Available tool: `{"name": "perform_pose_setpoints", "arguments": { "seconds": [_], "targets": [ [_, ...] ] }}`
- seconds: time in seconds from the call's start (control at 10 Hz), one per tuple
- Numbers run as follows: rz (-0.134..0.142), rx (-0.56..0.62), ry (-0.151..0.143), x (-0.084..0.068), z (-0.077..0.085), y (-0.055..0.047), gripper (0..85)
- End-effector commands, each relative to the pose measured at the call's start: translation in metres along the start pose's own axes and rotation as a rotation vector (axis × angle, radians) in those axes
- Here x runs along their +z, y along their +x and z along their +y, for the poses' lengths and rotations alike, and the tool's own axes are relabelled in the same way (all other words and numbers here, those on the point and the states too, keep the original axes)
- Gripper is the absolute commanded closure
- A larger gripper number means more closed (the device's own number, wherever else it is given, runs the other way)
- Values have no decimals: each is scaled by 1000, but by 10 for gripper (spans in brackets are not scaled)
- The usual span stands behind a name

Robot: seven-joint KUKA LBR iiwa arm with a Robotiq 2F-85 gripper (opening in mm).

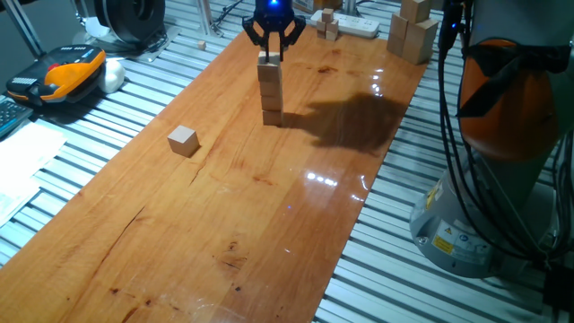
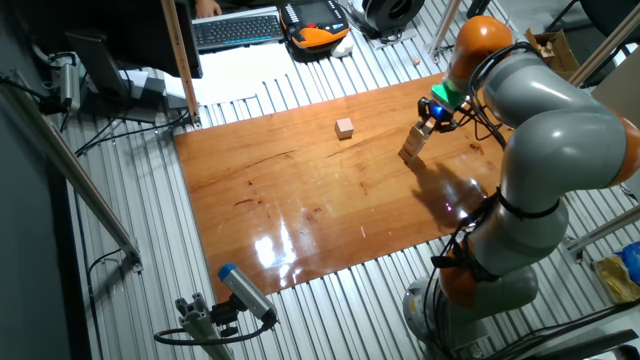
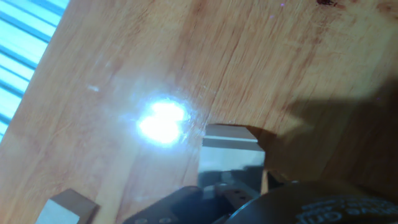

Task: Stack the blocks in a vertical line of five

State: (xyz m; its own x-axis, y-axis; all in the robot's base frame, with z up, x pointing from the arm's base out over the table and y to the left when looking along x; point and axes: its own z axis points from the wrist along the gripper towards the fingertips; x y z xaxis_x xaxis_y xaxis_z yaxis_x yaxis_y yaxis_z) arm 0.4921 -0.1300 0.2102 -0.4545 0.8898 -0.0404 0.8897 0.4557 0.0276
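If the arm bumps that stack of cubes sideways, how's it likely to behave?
The stack would probably topple: it stands tall and narrow, several cubes high, and seems to lean slightly in the other fixed view. The glossy tabletop might also let the bottom cube slide. The lone cube, flat-faced, should scoot rather than roll.

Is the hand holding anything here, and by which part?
The hand is at the top block of the stack, fingers at its top face; an actual grip cannot be told.

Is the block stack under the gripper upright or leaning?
Upright: in one fixed view the stack rises straight from the table, blocks roughly aligned, gripper at its top.
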Motion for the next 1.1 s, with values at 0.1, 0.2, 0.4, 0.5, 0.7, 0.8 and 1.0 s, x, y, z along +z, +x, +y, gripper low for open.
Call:
{"name": "perform_pose_setpoints", "arguments": {
  "seconds": [0.1,0.2,0.4,0.5,0.7,0.8,1.0],
  "targets": [
    [-9,1,14,0,3,2,0],
    [-11,1,15,0,2,3,0],
    [-7,-6,7,-3,1,3,0],
    [-3,-10,2,-3,0,3,0],
    [-3,-21,0,-3,-1,2,0],
    [-3,-22,0,-4,-1,2,0],
    [-3,-35,-3,-5,-3,2,0]
  ]
}}
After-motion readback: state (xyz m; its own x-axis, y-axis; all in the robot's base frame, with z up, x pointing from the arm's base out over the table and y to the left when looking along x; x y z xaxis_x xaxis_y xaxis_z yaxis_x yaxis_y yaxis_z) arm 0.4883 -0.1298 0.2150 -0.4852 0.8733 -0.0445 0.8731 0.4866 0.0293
